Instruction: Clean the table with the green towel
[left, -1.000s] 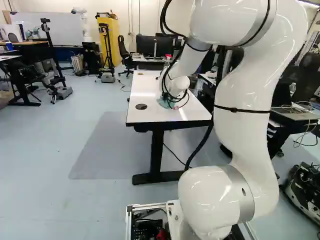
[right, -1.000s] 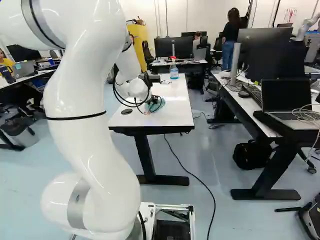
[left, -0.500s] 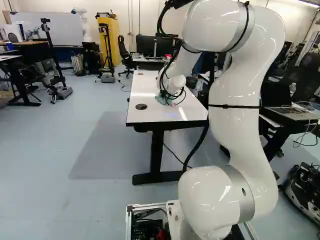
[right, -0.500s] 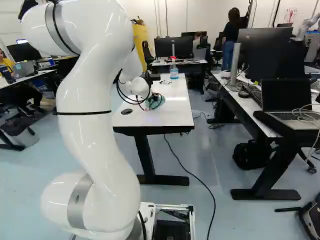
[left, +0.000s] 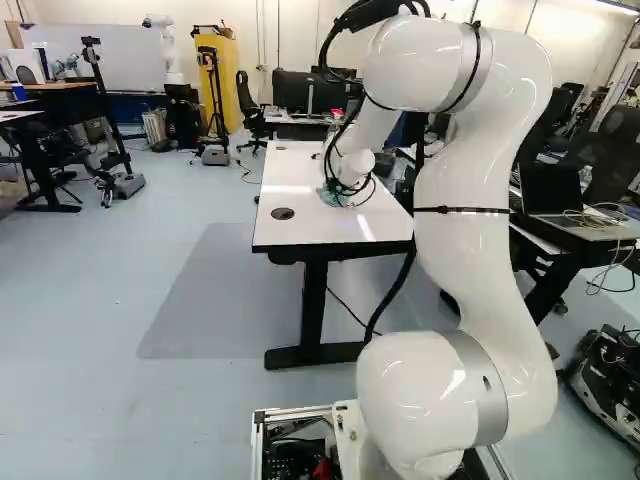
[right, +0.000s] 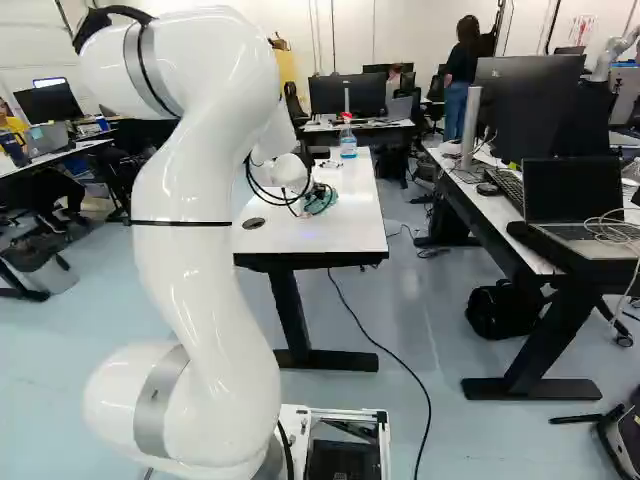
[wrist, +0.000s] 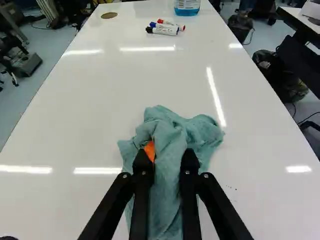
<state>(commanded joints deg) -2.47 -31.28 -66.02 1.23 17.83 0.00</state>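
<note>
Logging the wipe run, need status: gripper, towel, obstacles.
Gripper shut on green towel, bunched on table. Dark specks beside towel. Farther along tabletop: markers, spray bottle.

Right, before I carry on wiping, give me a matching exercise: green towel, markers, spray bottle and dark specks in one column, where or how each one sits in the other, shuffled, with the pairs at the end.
Column one
1. Green towel
2. Markers
3. Spray bottle
4. Dark specks

Column two
A. Standing upright, farther along the white tabletop than the other three
B. Gripped between the jaws
C. Tiny marks close beside the cloth
D. Lying in a loose group, ahead of the jaws

Pairs: 1-B; 2-D; 3-A; 4-C
</note>
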